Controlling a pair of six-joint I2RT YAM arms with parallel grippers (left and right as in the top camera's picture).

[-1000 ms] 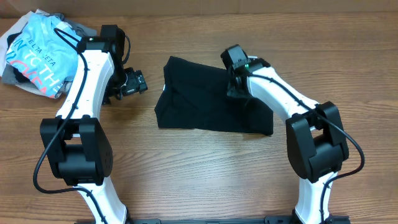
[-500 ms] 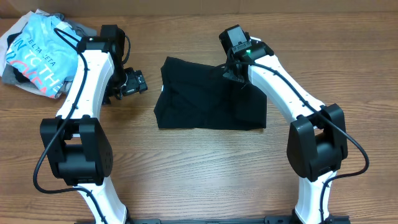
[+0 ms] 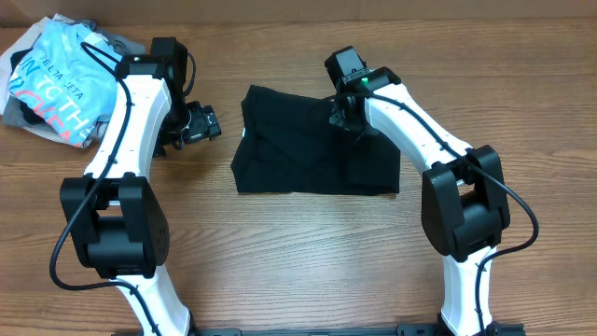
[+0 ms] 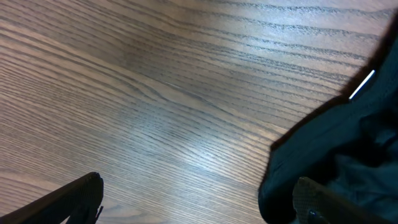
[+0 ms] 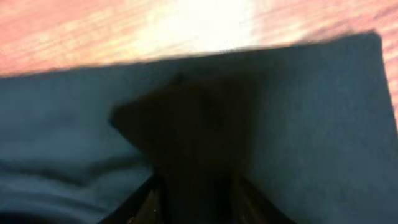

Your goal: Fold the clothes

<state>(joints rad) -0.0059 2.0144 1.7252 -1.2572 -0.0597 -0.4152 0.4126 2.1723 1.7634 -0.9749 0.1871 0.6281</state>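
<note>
The clothes (image 3: 312,154), a black T-shirt, lie folded into a rough rectangle at the middle of the table. My right gripper (image 3: 343,119) sits low on its upper right part. In the right wrist view its jaws stand partly apart, open, with a raised ridge of the clothes (image 5: 311,112) between them at my right gripper (image 5: 194,199). My left gripper (image 3: 201,123) hangs wide open just left of the shirt, empty. In the left wrist view my left gripper (image 4: 199,199) spans bare wood, with the clothes (image 4: 348,155) and a white label (image 4: 362,84) at the right.
A light blue T-shirt (image 3: 51,79) with lettering lies bunched on grey garments (image 3: 19,112) at the far left corner. Both arm bases stand at the near edge of the wooden table (image 3: 308,252).
My right gripper carried the shirt's right flap up and leftward, so the right edge now lies squared. Its jaws have since parted. The left arm has not moved.
</note>
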